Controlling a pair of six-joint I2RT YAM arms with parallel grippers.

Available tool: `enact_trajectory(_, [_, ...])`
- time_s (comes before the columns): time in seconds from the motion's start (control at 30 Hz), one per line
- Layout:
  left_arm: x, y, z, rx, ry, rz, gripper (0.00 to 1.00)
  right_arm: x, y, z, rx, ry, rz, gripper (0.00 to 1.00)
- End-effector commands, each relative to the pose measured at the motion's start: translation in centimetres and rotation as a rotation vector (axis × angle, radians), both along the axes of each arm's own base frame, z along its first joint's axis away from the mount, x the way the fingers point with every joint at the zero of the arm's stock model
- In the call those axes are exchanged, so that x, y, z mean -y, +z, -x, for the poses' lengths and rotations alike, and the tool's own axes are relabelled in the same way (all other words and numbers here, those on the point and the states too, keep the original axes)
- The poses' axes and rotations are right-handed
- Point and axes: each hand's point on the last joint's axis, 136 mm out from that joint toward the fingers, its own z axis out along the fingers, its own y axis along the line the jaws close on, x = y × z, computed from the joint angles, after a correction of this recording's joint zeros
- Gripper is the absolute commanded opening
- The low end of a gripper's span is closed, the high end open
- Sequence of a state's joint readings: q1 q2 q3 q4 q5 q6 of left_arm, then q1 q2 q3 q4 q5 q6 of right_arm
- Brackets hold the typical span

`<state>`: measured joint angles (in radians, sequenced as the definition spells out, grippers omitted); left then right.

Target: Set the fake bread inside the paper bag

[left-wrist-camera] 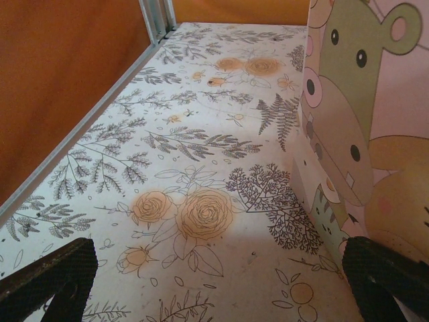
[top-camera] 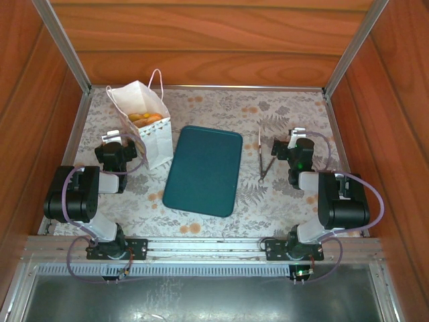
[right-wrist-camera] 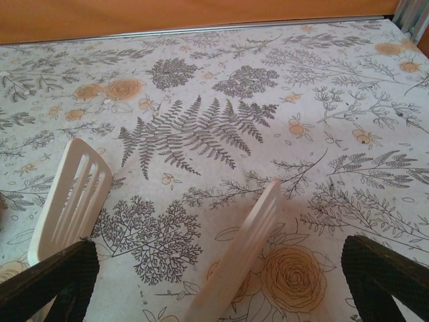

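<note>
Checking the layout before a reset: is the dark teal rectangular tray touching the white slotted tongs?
Apart. The top view shows flowered tablecloth between the dark teal rectangular tray and the white slotted tongs.

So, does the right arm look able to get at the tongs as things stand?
Probably yes. The tongs lie flat on the table just ahead of the right arm's fingers, which stand open, and nothing sits between them.
</note>
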<state>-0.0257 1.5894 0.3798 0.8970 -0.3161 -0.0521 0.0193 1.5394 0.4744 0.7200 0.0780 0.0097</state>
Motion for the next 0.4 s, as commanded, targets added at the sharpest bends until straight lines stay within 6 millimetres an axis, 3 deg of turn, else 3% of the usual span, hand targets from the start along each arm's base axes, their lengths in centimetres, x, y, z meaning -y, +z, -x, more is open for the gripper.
enact_trajectory(0.0, [-0.15, 0.88, -0.38, 0.028, -0.004, 0.007, 1.0, -0.35, 0.1, 0.17, 0.001, 0.013, -0.015, 1.0])
enact_trajectory(0.37, [-0.17, 0.89, -0.28, 0.027, -0.003, 0.009, 1.0, -0.55, 0.17, 0.12, 0.0, 0.026, -0.014, 1.0])
